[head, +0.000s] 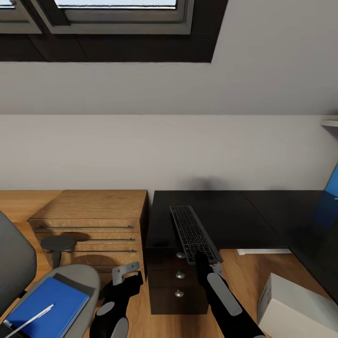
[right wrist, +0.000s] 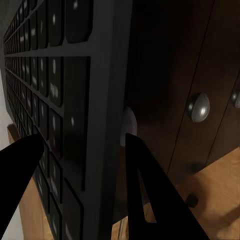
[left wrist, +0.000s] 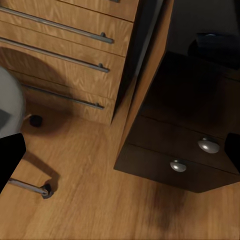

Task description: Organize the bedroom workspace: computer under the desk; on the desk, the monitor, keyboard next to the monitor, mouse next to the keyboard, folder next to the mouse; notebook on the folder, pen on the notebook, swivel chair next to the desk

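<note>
One flat keyboard [head: 195, 234] with black keys in a silver-grey frame is the object of the step in hand: its placement on the long black L-shaped desk [head: 234, 220]. The keyboard is held in the air, in front of and above the desk top, above the three silver-knobbed drawers [head: 180, 275], set at a slant, with its near end jutting past the desk's front edge. The right gripper [head: 203, 257] meets that overhanging end; in the right wrist view its two dark fingers [right wrist: 145, 190] straddle the keyboard's edge [right wrist: 107, 100], one over the keys and one beneath the frame, closed to about the thickness of the board, so the keyboard appears held. The left gripper [head: 126, 274] hangs to the left of the desk's drawers, above the wooden floor [left wrist: 85, 200], grasping nothing; whether its fingers are spread or closed cannot be told. The edge of a monitor is visible at the far right of the desk.

Left of the desk stands a light wooden low cabinet [head: 94, 220] with long bar handles. Further left of the desk, the grey padded swivel chair [head: 70, 277] carries the flat bright blue folder [head: 49, 307], with a thin pale stick-like item, perhaps the pen [head: 33, 319], lying across it. To the right of the desk's drawers, on the floor, sits a white-grey box [head: 291, 305], probably the computer.

Judgement: keyboard placement is nearly finished. The next move calls for lowering the keyboard fully onto the desk top, squaring it to the desk's edge, then parting the fingers and withdrawing without dragging it.
</note>
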### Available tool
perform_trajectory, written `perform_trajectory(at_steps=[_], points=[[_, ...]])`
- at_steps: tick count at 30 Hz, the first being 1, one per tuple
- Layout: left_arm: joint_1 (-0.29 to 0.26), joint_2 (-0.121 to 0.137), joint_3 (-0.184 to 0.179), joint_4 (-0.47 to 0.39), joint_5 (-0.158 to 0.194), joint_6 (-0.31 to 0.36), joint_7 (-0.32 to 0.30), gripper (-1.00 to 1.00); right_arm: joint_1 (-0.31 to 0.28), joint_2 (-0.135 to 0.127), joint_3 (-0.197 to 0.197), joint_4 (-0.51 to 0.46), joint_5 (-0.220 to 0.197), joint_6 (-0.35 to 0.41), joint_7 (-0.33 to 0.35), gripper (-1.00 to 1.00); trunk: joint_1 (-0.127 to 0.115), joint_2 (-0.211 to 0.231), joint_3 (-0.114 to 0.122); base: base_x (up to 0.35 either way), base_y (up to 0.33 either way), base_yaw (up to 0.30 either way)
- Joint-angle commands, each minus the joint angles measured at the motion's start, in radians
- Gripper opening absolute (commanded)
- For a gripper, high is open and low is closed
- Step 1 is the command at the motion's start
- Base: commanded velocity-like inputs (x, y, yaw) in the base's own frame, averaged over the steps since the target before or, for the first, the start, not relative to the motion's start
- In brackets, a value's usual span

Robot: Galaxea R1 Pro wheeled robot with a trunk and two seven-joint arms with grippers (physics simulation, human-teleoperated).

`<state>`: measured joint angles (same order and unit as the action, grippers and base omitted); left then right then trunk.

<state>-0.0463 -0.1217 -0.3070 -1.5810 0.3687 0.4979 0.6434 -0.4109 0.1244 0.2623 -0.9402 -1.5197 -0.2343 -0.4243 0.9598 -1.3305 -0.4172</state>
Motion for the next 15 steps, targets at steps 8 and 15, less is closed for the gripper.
perform_trajectory(at_steps=[8,15], points=[[0.005,0.000,-0.003,0.001,0.007,0.002,0.007,1.00,0.000,-0.002,0.002,0.002,-0.028,-0.013,-0.048,-1.00,0.000,-0.001,-0.001,0.065,0.000,0.000],[0.005,-0.001,-0.003,0.002,0.007,0.002,0.007,1.00,0.000,0.000,0.002,0.003,-0.029,-0.012,-0.050,1.00,0.000,-0.001,-0.001,0.002,0.000,0.000]])
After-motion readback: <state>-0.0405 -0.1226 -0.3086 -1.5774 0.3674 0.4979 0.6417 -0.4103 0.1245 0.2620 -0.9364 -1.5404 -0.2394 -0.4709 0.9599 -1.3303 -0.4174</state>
